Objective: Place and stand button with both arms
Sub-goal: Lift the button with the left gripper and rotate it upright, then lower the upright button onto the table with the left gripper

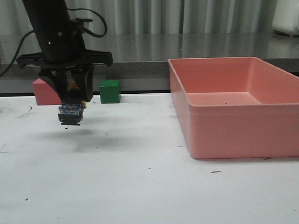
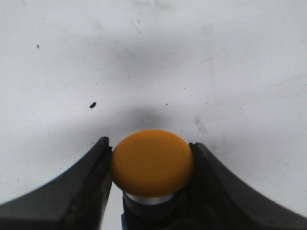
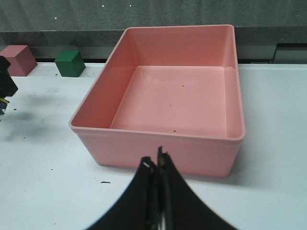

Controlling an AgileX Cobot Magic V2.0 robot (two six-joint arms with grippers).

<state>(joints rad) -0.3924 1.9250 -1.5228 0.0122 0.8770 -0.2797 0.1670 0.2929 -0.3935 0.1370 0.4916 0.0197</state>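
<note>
The button (image 1: 71, 113) is clamped in the left pincer (image 1: 72, 103) and held above the surface (image 1: 140, 186) at far left, so nothing's placed yet. The right pincer (image 3: 157, 165) is pressed together, empty.

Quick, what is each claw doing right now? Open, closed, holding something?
Left gripper: closed on the button, held above the table.
Right gripper: closed, holding nothing.
</note>
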